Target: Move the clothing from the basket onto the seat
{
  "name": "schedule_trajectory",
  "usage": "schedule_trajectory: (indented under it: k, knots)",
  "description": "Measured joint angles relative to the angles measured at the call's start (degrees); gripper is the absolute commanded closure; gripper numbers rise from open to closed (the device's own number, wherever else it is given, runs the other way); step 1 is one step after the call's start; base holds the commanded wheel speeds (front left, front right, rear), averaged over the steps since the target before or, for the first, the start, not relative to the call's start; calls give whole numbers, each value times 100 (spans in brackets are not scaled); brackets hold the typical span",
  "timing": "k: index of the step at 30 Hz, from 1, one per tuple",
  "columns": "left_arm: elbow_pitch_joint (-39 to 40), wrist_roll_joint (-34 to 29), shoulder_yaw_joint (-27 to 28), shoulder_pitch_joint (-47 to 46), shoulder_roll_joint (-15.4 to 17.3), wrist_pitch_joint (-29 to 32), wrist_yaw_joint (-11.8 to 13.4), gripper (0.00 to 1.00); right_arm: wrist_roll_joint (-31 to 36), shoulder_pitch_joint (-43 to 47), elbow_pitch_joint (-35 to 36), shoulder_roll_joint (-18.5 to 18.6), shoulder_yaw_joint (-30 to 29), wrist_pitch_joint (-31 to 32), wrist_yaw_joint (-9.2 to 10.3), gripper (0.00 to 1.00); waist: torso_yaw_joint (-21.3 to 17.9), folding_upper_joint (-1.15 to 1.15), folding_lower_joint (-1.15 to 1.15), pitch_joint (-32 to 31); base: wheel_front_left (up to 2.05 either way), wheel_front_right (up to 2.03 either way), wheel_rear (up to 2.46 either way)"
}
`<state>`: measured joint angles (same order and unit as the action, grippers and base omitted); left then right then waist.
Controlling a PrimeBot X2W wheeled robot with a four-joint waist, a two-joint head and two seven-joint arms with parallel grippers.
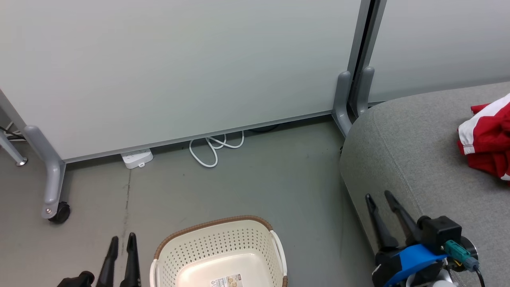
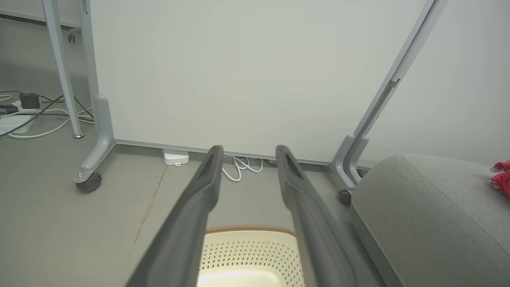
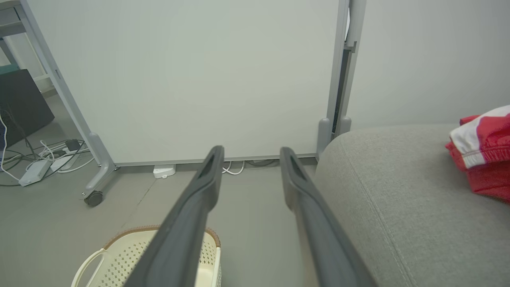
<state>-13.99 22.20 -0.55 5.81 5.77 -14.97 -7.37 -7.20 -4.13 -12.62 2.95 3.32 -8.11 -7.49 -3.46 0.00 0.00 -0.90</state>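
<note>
On floor before me: perforated cream basket (image 1: 223, 239), woven-look brown rim. Red-white clothing (image 1: 488, 139) crumpled on rounded grey fabric seat (image 1: 398, 159). Left claw (image 1: 123, 238), right claw (image 1: 377, 195) spread wide.

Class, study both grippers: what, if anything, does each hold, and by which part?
Nothing. The left gripper and right gripper stand open, fingers bare; the red-and-white garment lies on the seat.

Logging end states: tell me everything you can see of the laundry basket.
The basket is cream-white perforated plastic, rounded-rectangular, with a brown woven-look rim and white side handles. It stands upright on the grey floor, partly cut off by the frame edge. A paper label lies on its smooth inner bottom; no clothing shows inside. Nothing else visibly touches it.
</note>
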Motion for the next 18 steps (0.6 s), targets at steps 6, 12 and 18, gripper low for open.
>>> schedule_trajectory:
  k: [6, 12, 18]
  knots:
    - [-238, 147, -12, 127, -90, 77, 0, 100, -171, 152, -248, -2, -9, 44, 0, 100, 7, 0, 0, 3, 0, 0, 0]
    - [-232, 714, 19, 90, -102, 248, 0, 100, -858, 152, -247, -2, -83, 152, 0, 100, 24, 0, 0, 8, 0, 0, 0]
    - [-216, 1240, 80, -16, -116, 400, 0, 100, -1491, 146, -246, -2, -163, 259, 0, 100, 40, 0, 0, 13, 0, 0, 0]
